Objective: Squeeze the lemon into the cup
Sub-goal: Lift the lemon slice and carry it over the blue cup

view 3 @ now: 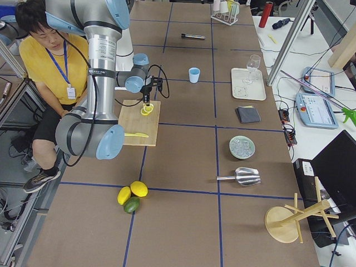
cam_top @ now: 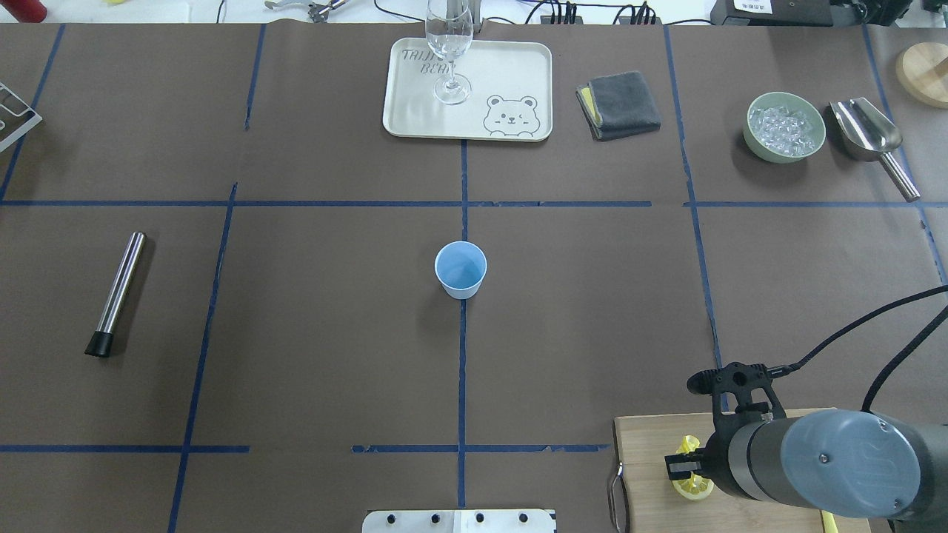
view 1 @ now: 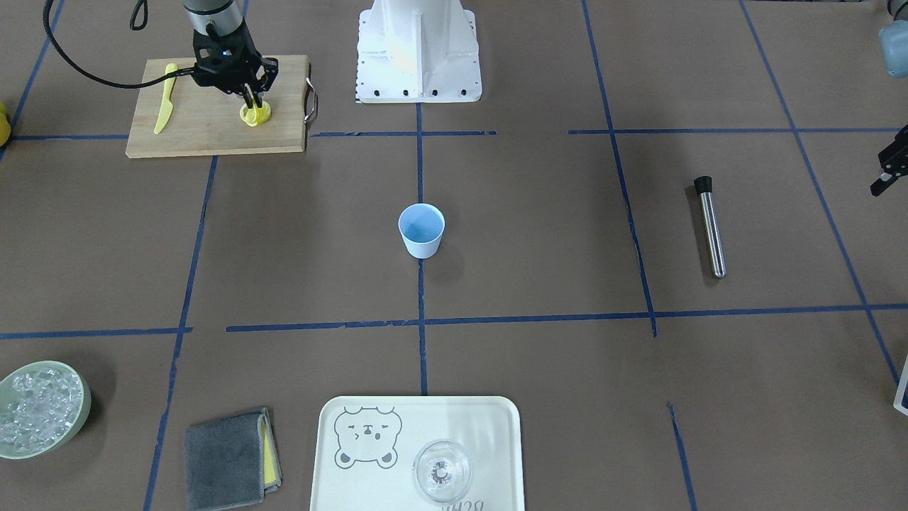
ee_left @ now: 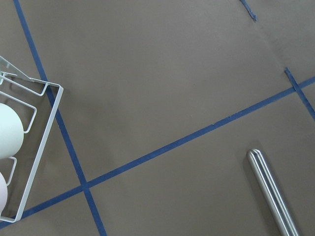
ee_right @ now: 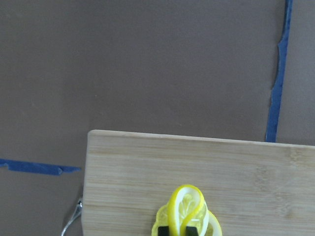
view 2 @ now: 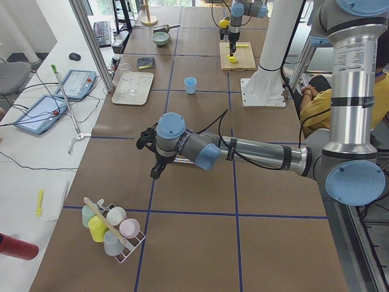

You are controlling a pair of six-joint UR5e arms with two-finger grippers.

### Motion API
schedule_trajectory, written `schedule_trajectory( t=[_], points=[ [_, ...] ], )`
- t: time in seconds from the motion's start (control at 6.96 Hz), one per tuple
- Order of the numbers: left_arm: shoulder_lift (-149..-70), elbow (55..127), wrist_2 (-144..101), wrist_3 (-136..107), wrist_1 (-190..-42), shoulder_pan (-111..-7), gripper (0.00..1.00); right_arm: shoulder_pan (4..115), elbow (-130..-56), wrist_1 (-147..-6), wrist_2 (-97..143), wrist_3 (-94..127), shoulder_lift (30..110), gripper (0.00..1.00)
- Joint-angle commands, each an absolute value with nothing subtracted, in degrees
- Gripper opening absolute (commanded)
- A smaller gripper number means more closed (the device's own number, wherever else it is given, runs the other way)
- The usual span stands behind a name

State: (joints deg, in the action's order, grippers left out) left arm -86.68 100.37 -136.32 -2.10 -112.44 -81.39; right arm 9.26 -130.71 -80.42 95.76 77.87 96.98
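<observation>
We've got the right gripper (view 1: 250,98) down on the cutting board (view 1: 206,135). Its fingertips (ee_right: 193,230) are pinched tight on the lemon (ee_right: 186,204), so the slice stands up bent into a loop. A second slice (ee_right: 214,229) lies flat right under it. The cup (view 1: 421,231) sits upright mid-table, well apart from the board. The left gripper (view 1: 887,174) is open above the table.

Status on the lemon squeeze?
Right gripper shut on lemon slice, at cutting board. Left gripper aside, open. Blue cup upright mid-table; nothing between it and board.
</observation>
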Motion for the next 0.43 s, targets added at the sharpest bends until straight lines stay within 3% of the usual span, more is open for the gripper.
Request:
schedule_trajectory(
  t=[0.0, 0.29],
  points=[
    [-86.48, 100.63, -136.32, -2.11, -112.41, -81.39, 1.0, 9.75, -135.14, -83.47, 95.8, 77.87, 98.17, 0.0],
    [-86.48, 100.46, -136.32, -2.11, -112.5, -81.3, 1.0, 10.28, -138.34, -88.33, 95.8, 77.87, 97.3, 0.0]
  ],
)
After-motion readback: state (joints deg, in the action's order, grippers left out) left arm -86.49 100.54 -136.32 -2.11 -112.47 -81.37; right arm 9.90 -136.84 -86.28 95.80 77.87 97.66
